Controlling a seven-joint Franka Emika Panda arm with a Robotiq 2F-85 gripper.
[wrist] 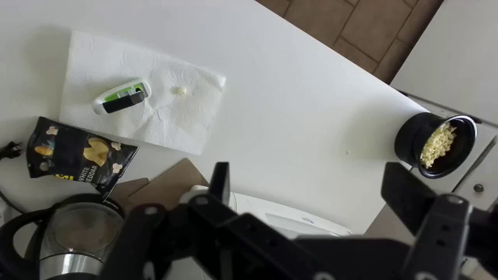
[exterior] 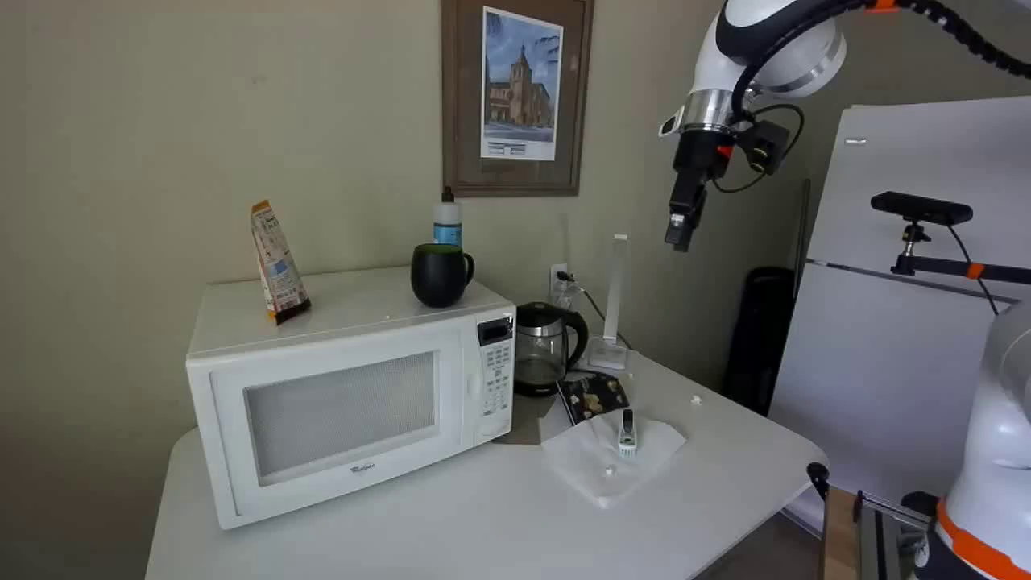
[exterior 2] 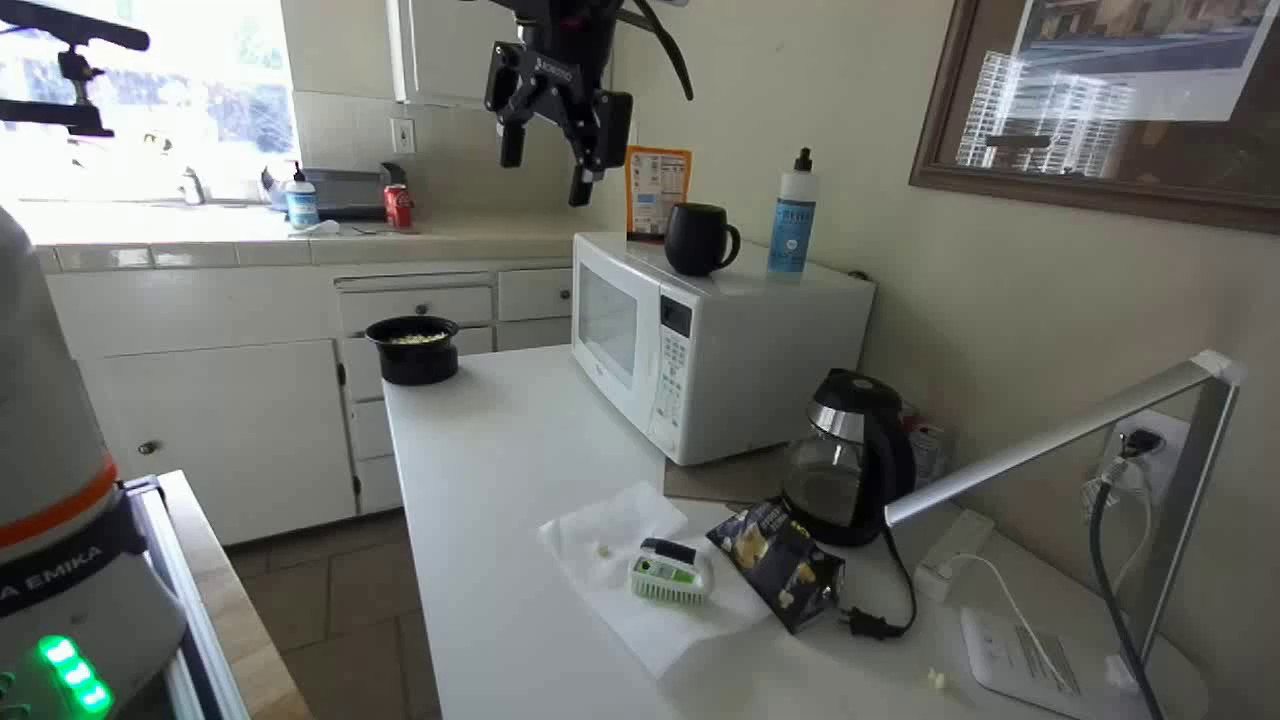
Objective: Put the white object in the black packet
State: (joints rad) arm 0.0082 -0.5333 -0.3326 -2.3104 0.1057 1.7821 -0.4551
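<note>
A small whitish popcorn-like piece (wrist: 179,91) lies on a white paper towel (wrist: 202,116). It also shows in both exterior views (exterior: 610,470) (exterior 2: 602,551). The black packet (wrist: 74,155), printed with popcorn, lies on the table beside the towel, also in both exterior views (exterior: 594,399) (exterior 2: 780,565). I cannot tell whether its mouth is open. A white-and-green brush (wrist: 120,97) with a black handle rests on the towel, apart from the packet. My gripper (wrist: 307,175) is open and empty, high above the table in both exterior views (exterior: 679,232) (exterior 2: 547,175).
A white microwave (exterior: 346,403) carries a mug (exterior: 439,275), a bottle (exterior 2: 792,225) and a bag (exterior: 278,266). A glass kettle (exterior 2: 845,465) and lamp (exterior 2: 1060,430) stand near the packet. A black bowl of popcorn (exterior 2: 415,365) sits at the table's edge. Another popcorn piece (exterior: 697,399) lies near the lamp.
</note>
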